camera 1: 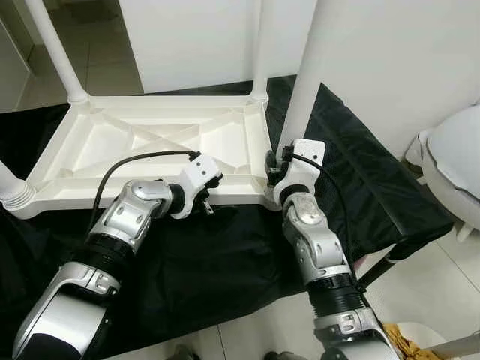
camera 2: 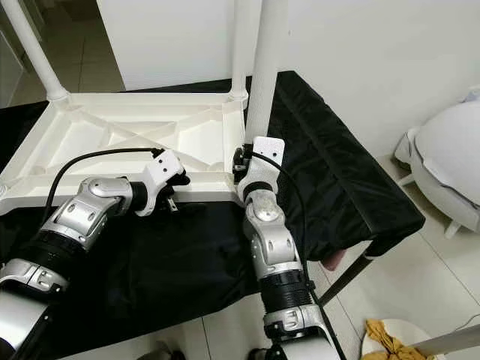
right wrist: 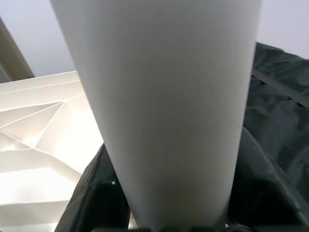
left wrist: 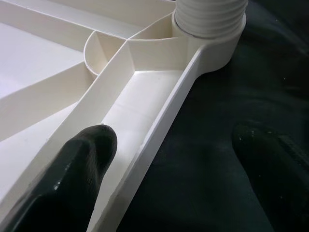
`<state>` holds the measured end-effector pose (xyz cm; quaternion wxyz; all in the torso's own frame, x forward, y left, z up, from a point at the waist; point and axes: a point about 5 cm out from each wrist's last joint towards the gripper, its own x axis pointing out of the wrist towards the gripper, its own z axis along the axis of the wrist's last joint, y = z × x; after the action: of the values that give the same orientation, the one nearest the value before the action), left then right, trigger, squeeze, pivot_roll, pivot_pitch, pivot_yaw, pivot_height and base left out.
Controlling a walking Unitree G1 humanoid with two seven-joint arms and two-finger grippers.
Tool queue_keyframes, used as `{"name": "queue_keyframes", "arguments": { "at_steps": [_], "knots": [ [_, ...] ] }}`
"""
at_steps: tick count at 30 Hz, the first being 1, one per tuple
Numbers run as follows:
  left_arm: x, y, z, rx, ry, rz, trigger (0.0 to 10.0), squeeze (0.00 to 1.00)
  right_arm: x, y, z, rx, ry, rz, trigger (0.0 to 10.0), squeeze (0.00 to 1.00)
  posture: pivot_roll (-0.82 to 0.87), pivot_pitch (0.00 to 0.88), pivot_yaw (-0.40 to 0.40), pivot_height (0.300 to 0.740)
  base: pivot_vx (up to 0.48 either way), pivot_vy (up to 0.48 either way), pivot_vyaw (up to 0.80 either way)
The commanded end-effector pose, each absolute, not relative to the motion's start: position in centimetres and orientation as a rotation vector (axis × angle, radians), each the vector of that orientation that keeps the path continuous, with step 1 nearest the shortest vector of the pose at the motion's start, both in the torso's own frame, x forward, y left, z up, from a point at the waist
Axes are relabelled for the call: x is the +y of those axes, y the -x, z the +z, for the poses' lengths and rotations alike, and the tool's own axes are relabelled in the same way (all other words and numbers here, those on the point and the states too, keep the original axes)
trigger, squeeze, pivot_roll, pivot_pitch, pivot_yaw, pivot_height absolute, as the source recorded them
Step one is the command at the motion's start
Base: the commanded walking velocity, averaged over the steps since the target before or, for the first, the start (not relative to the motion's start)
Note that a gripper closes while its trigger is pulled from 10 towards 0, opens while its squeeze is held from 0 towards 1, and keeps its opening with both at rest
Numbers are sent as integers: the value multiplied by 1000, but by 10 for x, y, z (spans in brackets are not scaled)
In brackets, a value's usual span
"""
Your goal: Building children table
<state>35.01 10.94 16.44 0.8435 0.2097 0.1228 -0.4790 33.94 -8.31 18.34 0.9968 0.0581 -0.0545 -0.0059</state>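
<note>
- Table top point(camera 1: 150, 139) lies upside down on black cloth point(camera 1: 225, 262).
- Right gripper point(right wrist: 169, 212) clamped around near-corner leg point(camera 1: 304, 82), low down.
- Left gripper point(left wrist: 178, 159) fingers apart, straddling the table top's near rim.

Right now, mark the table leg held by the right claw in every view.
Left eye view: the table leg rises right of centre, with the right claw at its foot.
Right eye view: the leg stands upright at top centre.
Left wrist view: probably the leg's threaded foot, seated in the corner socket.
Right wrist view: the leg is the broad white column seen close up.
Shared landmark: the ribbed upturned tabletop.
</note>
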Motion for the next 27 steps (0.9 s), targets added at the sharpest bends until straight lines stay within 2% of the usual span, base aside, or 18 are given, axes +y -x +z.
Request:
{"name": "queue_keyframes", "arguments": {
  "at_steps": [1, 5, 6, 7, 21, 22, 27],
  "knots": [
    [112, -351, 168, 272, -457, -1037, 10000, 0, -86, -339, 166, -30, -171, -67, 10000, 0, -25, 144, 48, 740, 0, 0, 0],
    [112, -351, 168, 272, -457, -1037, 10000, 0, -84, -339, 168, -39, -178, -41, 10000, 0, -29, 143, 49, 740, 0, 0, 0],
    [112, -351, 168, 273, -457, -1038, 10000, 0, -85, -339, 168, -47, -175, -40, 10000, 953, -28, 143, 49, 740, 0, 0, 0],
    [112, -351, 168, 272, -457, -1038, 10000, 0, -86, -339, 169, -61, -181, -30, 10000, 1000, -29, 142, 49, 740, 0, 0, 0],
    [111, -353, 173, 257, -456, -1028, 10000, 0, -94, -341, 184, -161, -178, 127, 10000, 1000, -33, 133, 47, 740, 0, 0, 0],
    [110, -355, 176, 247, -455, -1020, 10000, 0, -100, -342, 186, -167, -165, 162, 10000, 0, -35, 131, 48, 740, 0, 0, 0],
    [101, -360, 185, 240, -448, -997, 10000, 0, -121, -345, 191, -189, -106, 207, 10000, 0, -41, 130, 48, 740, 0, 0, 0]
  ]
}}
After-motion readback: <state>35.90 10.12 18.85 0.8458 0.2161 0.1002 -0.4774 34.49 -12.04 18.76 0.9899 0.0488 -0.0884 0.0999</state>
